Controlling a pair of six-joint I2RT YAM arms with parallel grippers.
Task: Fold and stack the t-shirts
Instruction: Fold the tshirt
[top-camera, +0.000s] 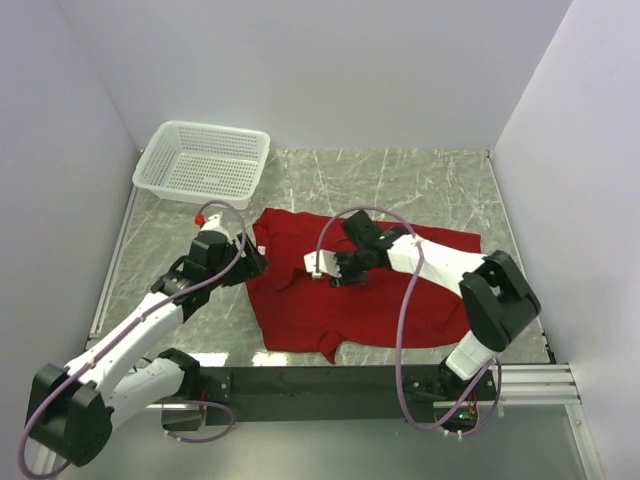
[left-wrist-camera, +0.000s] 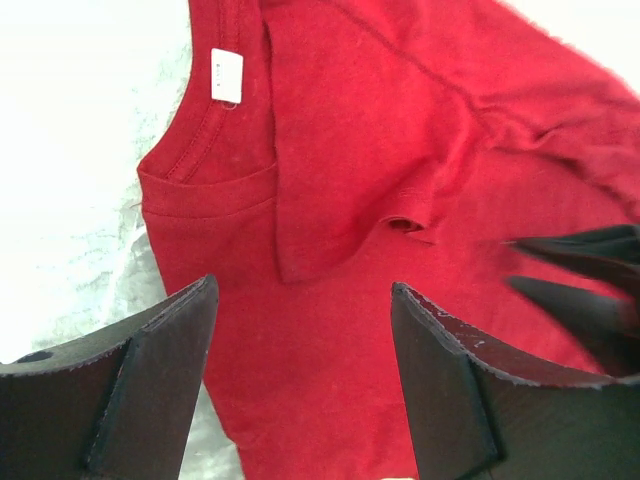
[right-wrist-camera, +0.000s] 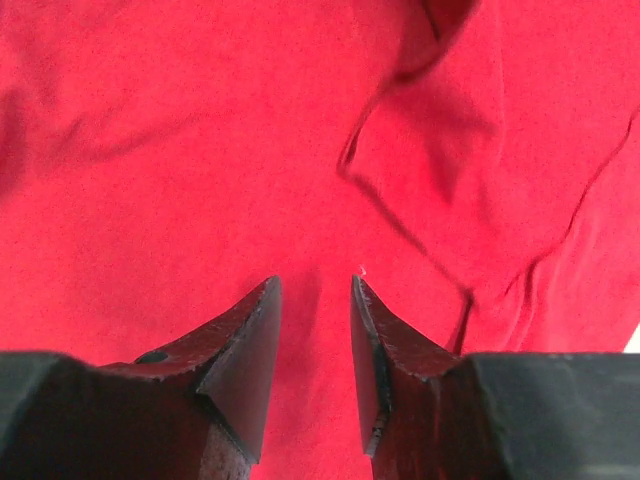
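Observation:
One red t-shirt (top-camera: 370, 290) lies spread and rumpled on the marble table, with its collar and white tag (left-wrist-camera: 227, 75) toward the left. A flap of cloth (left-wrist-camera: 330, 160) is folded over beside the collar. My left gripper (top-camera: 255, 262) is at the shirt's left edge. In the left wrist view this gripper (left-wrist-camera: 302, 288) is wide open and empty above the red cloth. My right gripper (top-camera: 335, 272) is over the shirt's middle. In the right wrist view it (right-wrist-camera: 313, 281) is open with a narrow gap, just over the cloth (right-wrist-camera: 180, 180), holding nothing.
A white mesh basket (top-camera: 215, 127) stands at the table's back left. Grey walls close in the left, back and right sides. Bare marble (top-camera: 400, 180) lies behind the shirt. The black base rail (top-camera: 320, 380) runs along the near edge.

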